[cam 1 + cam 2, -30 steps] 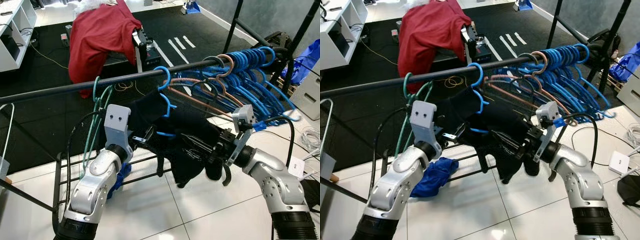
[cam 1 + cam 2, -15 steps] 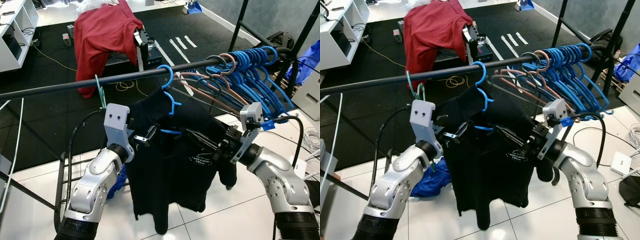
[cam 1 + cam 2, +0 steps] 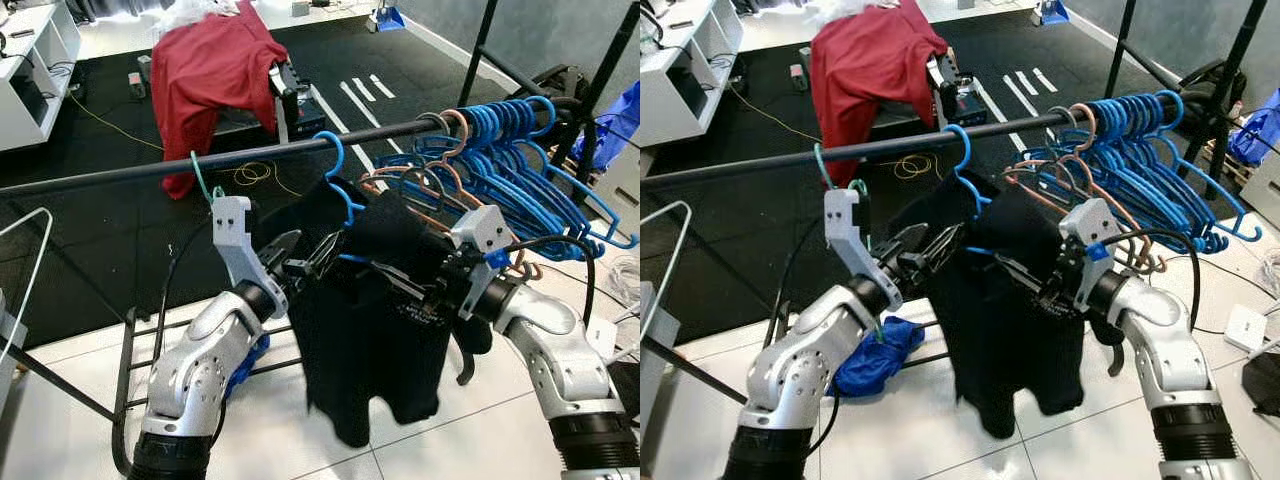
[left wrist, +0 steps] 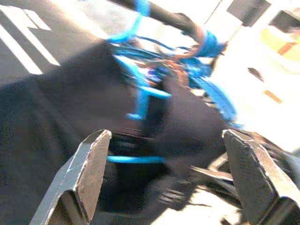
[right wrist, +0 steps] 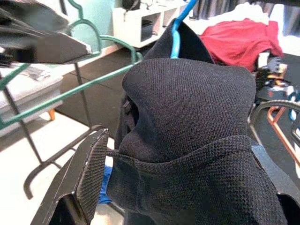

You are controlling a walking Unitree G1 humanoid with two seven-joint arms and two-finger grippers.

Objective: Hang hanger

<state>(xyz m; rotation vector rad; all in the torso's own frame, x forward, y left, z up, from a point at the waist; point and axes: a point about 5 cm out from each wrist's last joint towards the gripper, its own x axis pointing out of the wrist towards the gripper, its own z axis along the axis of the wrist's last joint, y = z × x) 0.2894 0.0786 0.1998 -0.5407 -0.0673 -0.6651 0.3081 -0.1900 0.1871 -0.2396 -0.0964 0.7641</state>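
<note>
A blue hanger [image 3: 334, 152] hangs by its hook on the black rail [image 3: 240, 158]. It carries a black shirt [image 3: 370, 340] that falls free below it. My left gripper [image 3: 305, 258] is open at the shirt's left shoulder. In the left wrist view its fingers [image 4: 89, 168] stand wide apart, with the blue hanger [image 4: 140, 96] ahead between them. My right gripper [image 3: 400, 285] reaches in at the shirt's right shoulder. It is open, and in the right wrist view its fingers [image 5: 89, 173] stand either side of a bulge of black cloth [image 5: 187, 108].
A green hanger [image 3: 200, 178] hangs on the rail to the left, and several blue hangers [image 3: 500, 140] crowd it to the right. Red cloth [image 3: 210, 70] drapes a stand behind. Blue cloth [image 3: 875, 355] lies on the floor by a low black frame [image 3: 128, 350].
The shirt, bunched up between both grippers a second ago, dropped to hang at full length and has since turned narrower. Both grippers have closed in on the hanger's neck.
</note>
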